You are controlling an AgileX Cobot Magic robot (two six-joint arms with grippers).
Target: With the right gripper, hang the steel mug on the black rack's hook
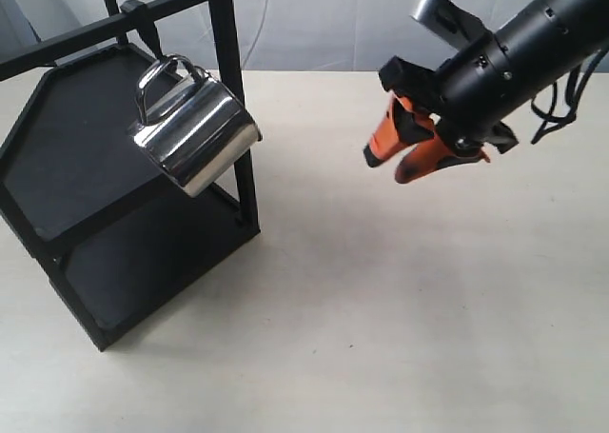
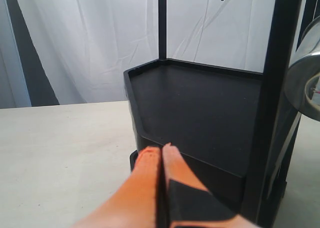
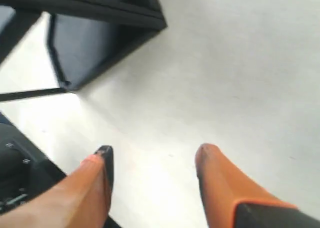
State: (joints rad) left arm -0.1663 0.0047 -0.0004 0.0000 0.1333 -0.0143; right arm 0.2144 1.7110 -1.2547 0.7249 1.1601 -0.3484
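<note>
While steel mug [image 1: 197,136] hangs on hook [image 1: 152,45], right gripper [image 1: 390,159] empty, apart.

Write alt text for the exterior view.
A steel mug hangs by its handle from a hook at the top of a black rack on a pale table. To its right, the right gripper, orange fingers parted and empty, hovers clear of the mug.
</note>
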